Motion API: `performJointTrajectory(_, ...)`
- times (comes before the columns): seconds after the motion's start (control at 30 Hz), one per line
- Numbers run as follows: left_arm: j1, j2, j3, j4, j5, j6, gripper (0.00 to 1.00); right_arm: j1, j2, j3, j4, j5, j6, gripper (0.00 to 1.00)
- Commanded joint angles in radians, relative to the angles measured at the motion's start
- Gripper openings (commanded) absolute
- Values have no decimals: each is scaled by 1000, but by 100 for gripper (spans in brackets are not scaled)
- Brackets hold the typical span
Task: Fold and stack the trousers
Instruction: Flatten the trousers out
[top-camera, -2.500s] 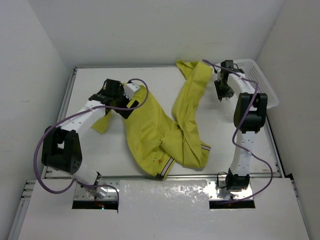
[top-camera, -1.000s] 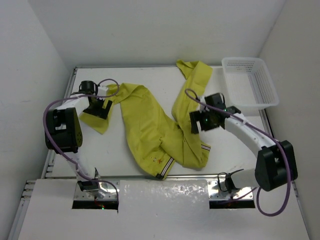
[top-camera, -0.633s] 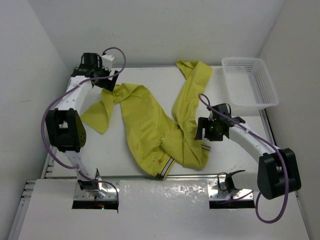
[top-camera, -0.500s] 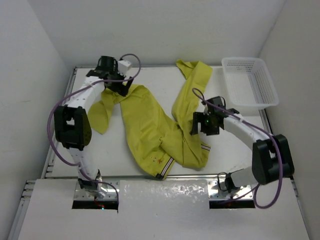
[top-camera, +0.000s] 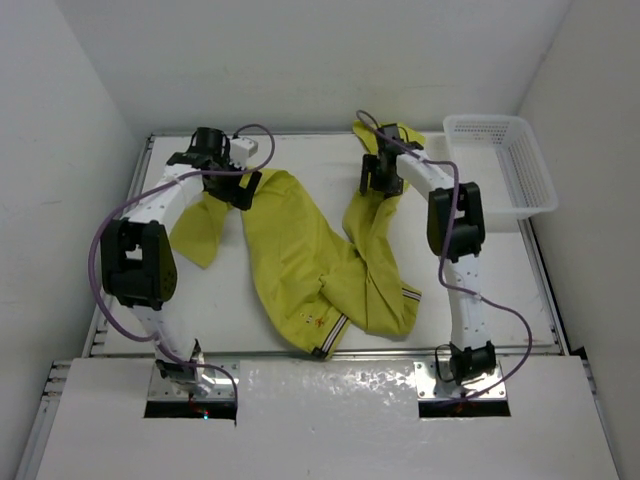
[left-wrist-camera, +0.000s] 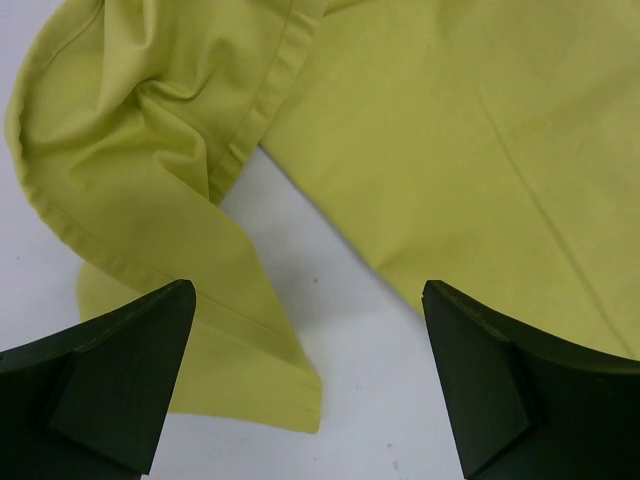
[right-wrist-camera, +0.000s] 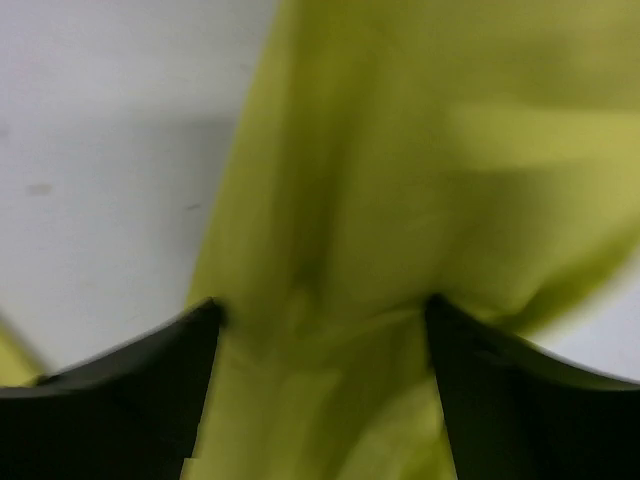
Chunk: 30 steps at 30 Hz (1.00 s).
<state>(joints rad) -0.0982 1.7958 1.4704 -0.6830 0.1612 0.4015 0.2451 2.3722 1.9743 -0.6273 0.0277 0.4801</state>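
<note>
Starting on the left: the left arm reaches out to the far-left part of the table, and the left gripper hangs over the spot where one leg of the trousers doubles back on itself. In the wrist view the left gripper has its jaws spread wide with nothing between them, just a hemmed cuff edge, a wedge of bare table and more yellow cloth underneath. The trousers are sprawled unfolded across the middle of the table, with the striped waistband at the near edge. One leg runs up toward the far left, then flops back down-left. The other leg runs up to the far edge, right of center. The right gripper sits above that second leg, close to its far end. The wrist picture of the right gripper is pretty blurry, but its jaws are apart too, with rumpled yellow fabric under them. I can't tell whether the tips actually touch the cloth. Over in the far-right corner sits a white mesh basket, apart from the trousers.
</note>
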Motion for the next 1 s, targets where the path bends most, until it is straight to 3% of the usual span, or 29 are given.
performJointTrajectory(0.0,3,-69,-15,31,-6,-9,95,26,105,90,-135,-23,25,65)
performJointTrajectory(0.07,12,-72,-10,28,-9,-9,95,58,93,51,-86,-102,-59,48)
performJointTrajectory(0.1,17,-72,-7,28,-6,-13,95,109,81,25,-34,-116,-104,25)
performJointTrajectory(0.13,23,-70,1,27,3,-16,95,138,50,-27,-16,-124,-147,14)
performJointTrajectory(0.2,44,-64,11,25,53,-32,95,239,30,-78,-15,-150,-299,0)
performJointTrajectory(0.33,83,-41,37,26,106,-56,95,413,-48,-178,-83,-212,-620,0)
performJointTrajectory(0.47,95,-32,57,28,113,-55,95,595,-192,-327,-58,-232,-753,0)
performJointTrajectory(0.57,98,-24,85,42,132,-70,95,663,-310,-405,-8,-160,-801,0)
performJointTrajectory(0.6,97,-1,140,59,158,-93,95,666,-388,-434,18,-90,-773,32)
performJointTrajectory(0.7,68,75,218,39,176,-108,95,658,-465,-437,37,-31,-724,69)
performJointTrajectory(0.87,-60,218,375,3,140,-90,96,633,-638,-466,66,2,-620,94)
performJointTrajectory(0.97,-141,324,461,-12,66,-75,99,521,-780,-561,106,-66,-412,99)
